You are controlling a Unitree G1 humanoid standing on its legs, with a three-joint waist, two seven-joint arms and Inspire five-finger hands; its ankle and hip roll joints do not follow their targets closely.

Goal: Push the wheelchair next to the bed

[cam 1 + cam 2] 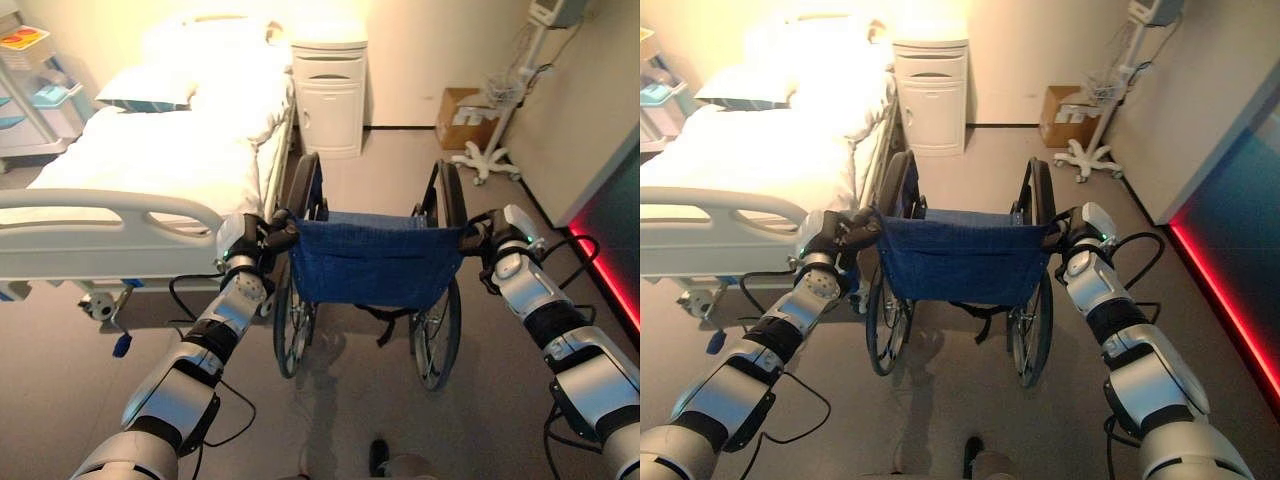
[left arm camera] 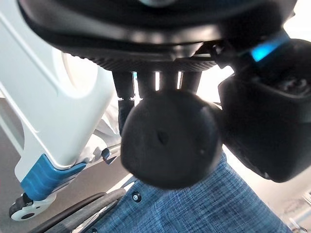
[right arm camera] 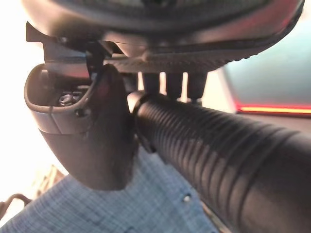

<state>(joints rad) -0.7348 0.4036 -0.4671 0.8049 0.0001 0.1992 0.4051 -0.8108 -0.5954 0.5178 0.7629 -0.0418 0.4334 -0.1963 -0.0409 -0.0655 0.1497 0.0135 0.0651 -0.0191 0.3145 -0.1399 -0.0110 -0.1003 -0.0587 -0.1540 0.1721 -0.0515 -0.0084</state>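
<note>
A wheelchair (image 1: 375,262) with a blue cloth back and large spoked wheels stands on the floor right in front of me, facing away. My left hand (image 1: 262,238) is shut on its left push handle (image 2: 167,141), whose round black end shows close up in the left wrist view. My right hand (image 1: 484,238) is shut on the ribbed right push handle (image 3: 218,145). The bed (image 1: 150,160), white with a pillow (image 1: 145,88) and a pale side rail (image 1: 110,205), lies to the left, its foot end level with the wheelchair's left wheel (image 1: 292,325).
A white bedside cabinet (image 1: 329,95) stands against the far wall beyond the wheelchair. A wheeled stand (image 1: 488,155) and a cardboard box (image 1: 462,118) are at the back right. A red-lit dark panel (image 1: 610,250) runs along the right. A trolley (image 1: 30,90) stands far left.
</note>
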